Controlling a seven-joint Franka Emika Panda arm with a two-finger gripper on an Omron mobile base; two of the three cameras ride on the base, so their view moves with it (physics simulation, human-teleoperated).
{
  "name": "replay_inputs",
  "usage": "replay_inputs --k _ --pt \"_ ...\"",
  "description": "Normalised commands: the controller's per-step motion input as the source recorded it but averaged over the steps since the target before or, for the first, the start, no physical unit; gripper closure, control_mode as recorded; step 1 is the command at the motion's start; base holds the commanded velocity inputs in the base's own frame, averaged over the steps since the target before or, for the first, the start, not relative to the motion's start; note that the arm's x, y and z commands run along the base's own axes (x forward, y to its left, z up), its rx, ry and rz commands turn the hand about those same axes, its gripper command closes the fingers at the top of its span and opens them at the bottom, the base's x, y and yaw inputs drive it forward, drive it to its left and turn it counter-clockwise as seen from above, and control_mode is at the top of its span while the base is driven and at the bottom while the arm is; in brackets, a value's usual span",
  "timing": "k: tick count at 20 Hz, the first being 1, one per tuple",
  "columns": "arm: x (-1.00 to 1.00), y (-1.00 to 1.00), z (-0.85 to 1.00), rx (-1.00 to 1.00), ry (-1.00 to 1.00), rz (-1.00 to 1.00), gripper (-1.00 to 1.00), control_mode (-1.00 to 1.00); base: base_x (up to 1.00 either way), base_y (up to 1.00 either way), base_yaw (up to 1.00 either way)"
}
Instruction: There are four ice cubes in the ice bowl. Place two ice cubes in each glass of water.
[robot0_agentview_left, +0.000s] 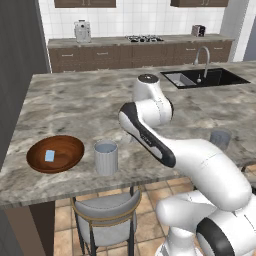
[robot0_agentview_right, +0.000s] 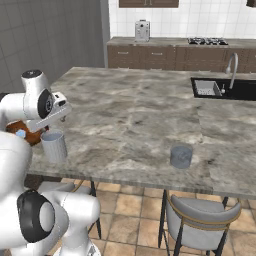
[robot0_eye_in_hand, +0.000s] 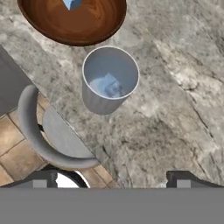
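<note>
Jaws apart, empty, above near tumbler (robot0_eye_in_hand: 109, 78) on worktop (robot0_eye_in_hand: 175, 87); ice cube (robot0_agentview_left: 50, 155) lies in ice bowl (robot0_agentview_left: 55, 153) just left; risk: descending arm clips tumbler, spilling water.

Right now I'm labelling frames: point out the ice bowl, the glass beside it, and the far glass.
ice bowl (robot0_agentview_left: 70, 161): left base view, bare inner wall.
near glass (robot0_eye_in_hand: 101, 103): hand view, outer side.
far glass (robot0_agentview_right: 181, 158): right base view, side wall.
</note>
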Motion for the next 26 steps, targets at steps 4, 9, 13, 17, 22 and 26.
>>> replay_inputs --k 4,9,13,17,22,26 --pt "0.45 1.0 -0.12 -0.03 0.05 0.11 -1.0 -1.0 0.0 0.0 0.0" --pt "0.41 1.0 -0.3 0.0 0.01 0.13 -1.0 -1.0 0.0 0.0 0.0" --pt "0.49 1.0 -0.35 0.0 0.0 0.18 -1.0 -1.0 0.0 0.0 0.0" --pt "0.51 1.0 -0.34 0.0 0.08 0.2 -1.0 -1.0 0.0 0.0 0.0" --pt "0.38 0.9 -0.23 -0.01 0.29 0.18 -1.0 -1.0 0.0 0.0 0.0" --pt "0.38 0.68 -0.37 -0.07 0.29 0.11 -1.0 -1.0 0.0 0.0 0.0"
